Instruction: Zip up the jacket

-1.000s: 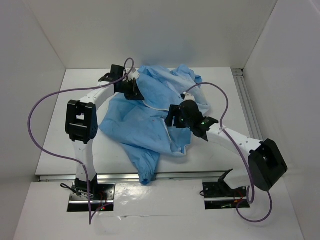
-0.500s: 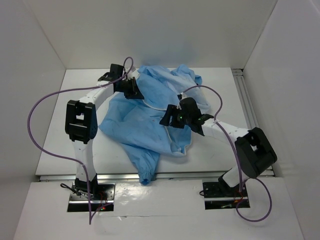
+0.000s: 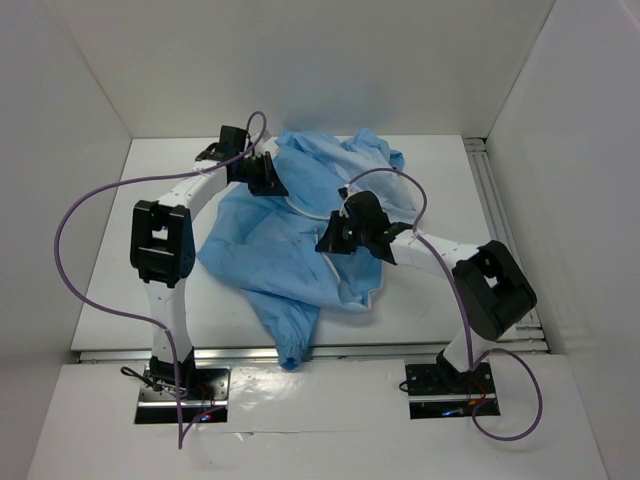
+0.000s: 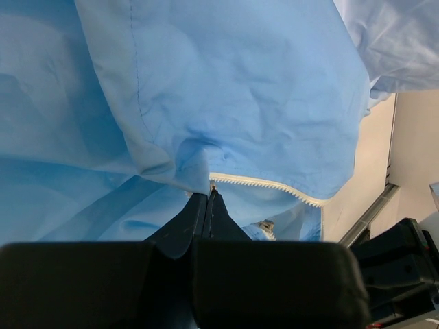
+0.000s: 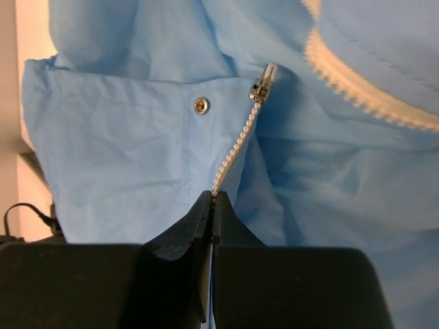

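The jacket point(image 3: 270, 250) lies crumpled, its length running near-left to far-right.

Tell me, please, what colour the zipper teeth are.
Creamy white zipper teeth; clearest in the right wrist view.

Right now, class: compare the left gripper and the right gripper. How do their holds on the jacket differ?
The left gripper pinches blue fabric beside the zipper edging; the right gripper pinches the white zipper teeth themselves. The left gripper sits at the jacket's far left, the right gripper mid-jacket. Both are shut.
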Controlling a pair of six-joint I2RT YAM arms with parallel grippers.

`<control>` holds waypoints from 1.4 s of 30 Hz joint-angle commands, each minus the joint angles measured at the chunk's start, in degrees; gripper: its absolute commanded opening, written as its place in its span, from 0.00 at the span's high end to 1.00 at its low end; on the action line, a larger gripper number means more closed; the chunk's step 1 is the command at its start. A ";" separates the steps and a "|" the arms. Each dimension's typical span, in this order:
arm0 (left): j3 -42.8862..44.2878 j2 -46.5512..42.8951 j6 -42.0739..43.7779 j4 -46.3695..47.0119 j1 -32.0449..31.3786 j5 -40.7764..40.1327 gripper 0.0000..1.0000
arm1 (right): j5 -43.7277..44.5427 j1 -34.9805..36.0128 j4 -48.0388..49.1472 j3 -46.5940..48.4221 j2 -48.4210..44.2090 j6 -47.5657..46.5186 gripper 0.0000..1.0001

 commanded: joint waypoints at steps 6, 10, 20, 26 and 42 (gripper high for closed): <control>3.17 -3.02 1.84 0.89 -0.20 5.91 1.00 | -4.68 1.16 5.23 4.06 -3.62 -7.04 1.00; 0.73 -4.86 1.15 0.27 -0.20 5.14 1.00 | -7.58 1.16 5.93 5.72 -4.33 -9.77 1.00; -31.08 -20.32 -23.36 24.52 -2.73 -1.10 1.00 | -15.76 1.68 4.26 3.71 -2.83 -13.82 1.00; -27.24 -17.62 -19.18 17.95 -3.98 -4.10 0.93 | -16.29 1.68 1.97 0.37 -2.83 -15.84 1.00; -16.87 -9.45 -5.38 8.36 -3.98 -9.63 0.21 | -15.15 1.68 0.04 -0.69 -2.75 -17.07 1.00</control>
